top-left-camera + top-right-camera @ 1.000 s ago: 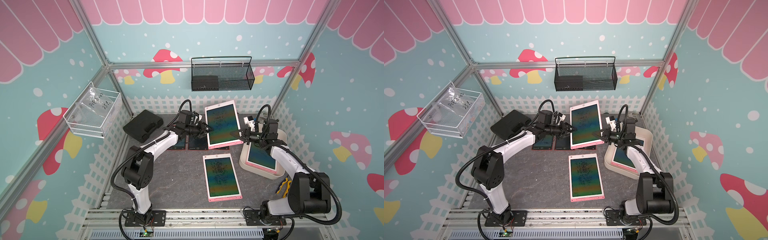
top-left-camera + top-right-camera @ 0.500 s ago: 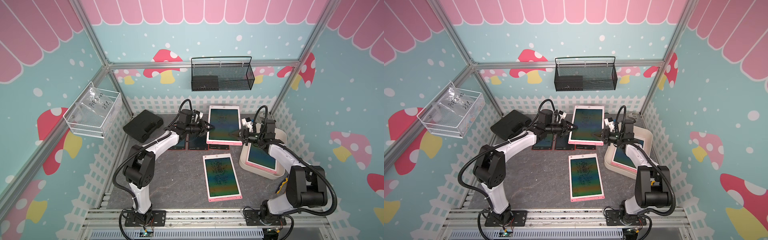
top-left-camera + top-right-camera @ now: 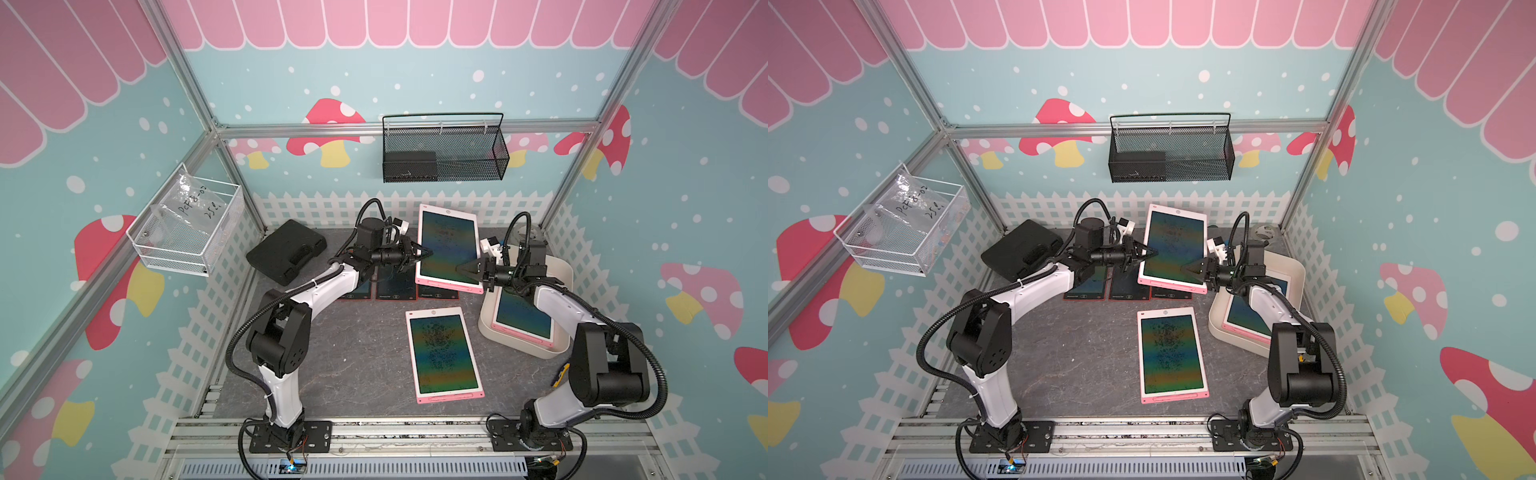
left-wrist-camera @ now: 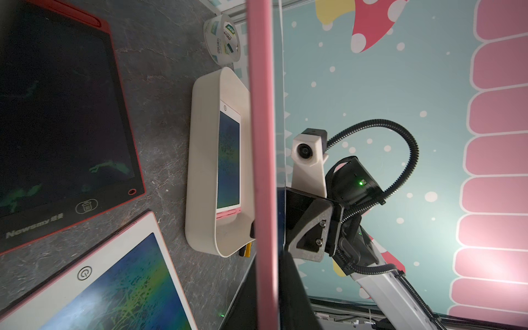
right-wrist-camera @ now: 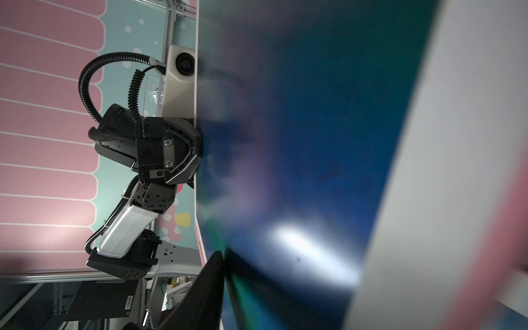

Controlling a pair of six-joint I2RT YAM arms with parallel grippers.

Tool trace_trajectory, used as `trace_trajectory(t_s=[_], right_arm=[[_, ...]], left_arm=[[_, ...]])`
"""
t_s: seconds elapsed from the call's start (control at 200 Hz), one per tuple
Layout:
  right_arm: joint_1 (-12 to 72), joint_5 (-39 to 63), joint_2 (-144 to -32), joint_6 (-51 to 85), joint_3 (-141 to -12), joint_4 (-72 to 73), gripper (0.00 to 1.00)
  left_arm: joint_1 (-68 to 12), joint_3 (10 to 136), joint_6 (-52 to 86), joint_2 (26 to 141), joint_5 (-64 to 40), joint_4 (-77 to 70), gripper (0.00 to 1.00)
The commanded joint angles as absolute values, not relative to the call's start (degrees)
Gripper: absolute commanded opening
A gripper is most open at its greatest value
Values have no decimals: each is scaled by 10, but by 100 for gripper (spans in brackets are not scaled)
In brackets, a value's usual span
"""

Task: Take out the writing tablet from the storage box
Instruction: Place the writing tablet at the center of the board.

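Pink writing tablet (image 3: pixel 446 245) held aloft, tilted, just left of the storage box (image 3: pixel 486 328) | left pincer (image 3: pixel 424 253) clamped on its left edge, judged to secure a handover | right pincer (image 3: pixel 462 268) at right edge, apart or gripping cannot be told | second tablet (image 3: pixel 519 320) seen in box

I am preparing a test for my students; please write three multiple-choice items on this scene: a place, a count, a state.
1. Where is the box? A. held in the air B. on the table, by the right arm C. hung on a wall
2. How many pink tablets show? A. one B. three C. five
3. The left claw is: A. wide open B. shut on nothing C. shut on the raised tablet
Key: B, its base rests on the table; B, raised tablet, flat tablet, boxed tablet; C, its jaws pinch that tablet's edge.
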State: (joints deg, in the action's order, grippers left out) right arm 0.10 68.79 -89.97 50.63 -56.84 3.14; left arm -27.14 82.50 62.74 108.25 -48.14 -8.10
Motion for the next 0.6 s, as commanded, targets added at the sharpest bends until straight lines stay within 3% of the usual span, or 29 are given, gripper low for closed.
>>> trace_trajectory(t_s=[0.0,0.14,0.461,0.596], right_arm=[[0,686,-903,488,-572,44,47],[-7,677,-910,488,-571,40,51],[-39,622,-927,400,-594,-77,54],[-40,500,-937,307,-647,-200,54]], left_arm=[[-270,816,605,1079,-496,-52,6],[-261,809,568,1066,-493,3,0],[-238,752,506,1007,-475,100,0],[-238,733,445,962,-436,208,0]])
